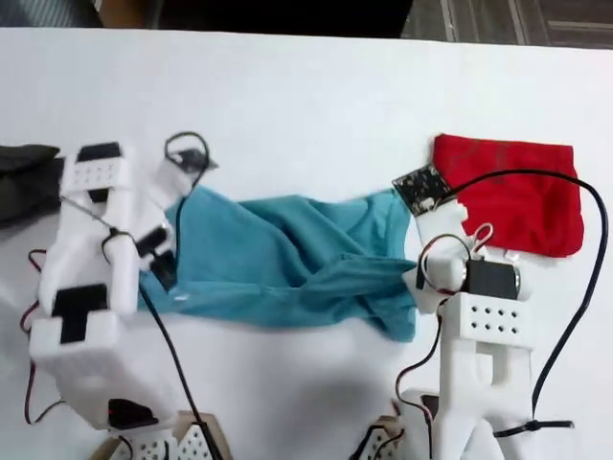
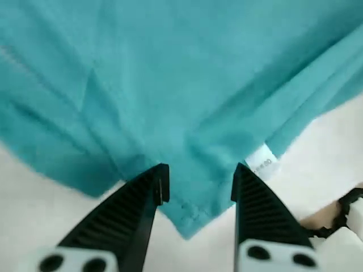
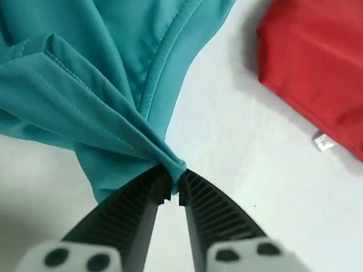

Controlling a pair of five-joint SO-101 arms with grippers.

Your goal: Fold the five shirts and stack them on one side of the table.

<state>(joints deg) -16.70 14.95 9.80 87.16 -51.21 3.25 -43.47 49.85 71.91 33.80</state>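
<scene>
Your right gripper (image 3: 173,190) is pinched tight on a bunched corner of the teal shirt (image 1: 287,259), prob. to pull it flat. The left gripper (image 2: 198,184) is wide, jaws either side of the hem corner, not pinching yet. The shirt lies crumpled btw. both arms. The red shirt (image 1: 512,196) lies folded beside the right arm; I think the stack starts there.

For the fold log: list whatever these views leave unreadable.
Dark crumpled cloth, high view: cut by the frame edge and covered by the left arm; type unclear.
Teal cotton shirt, high view: left end hidden under the left arm.
Red folded shirt, right wrist view: cropped; white tag too small.
</scene>
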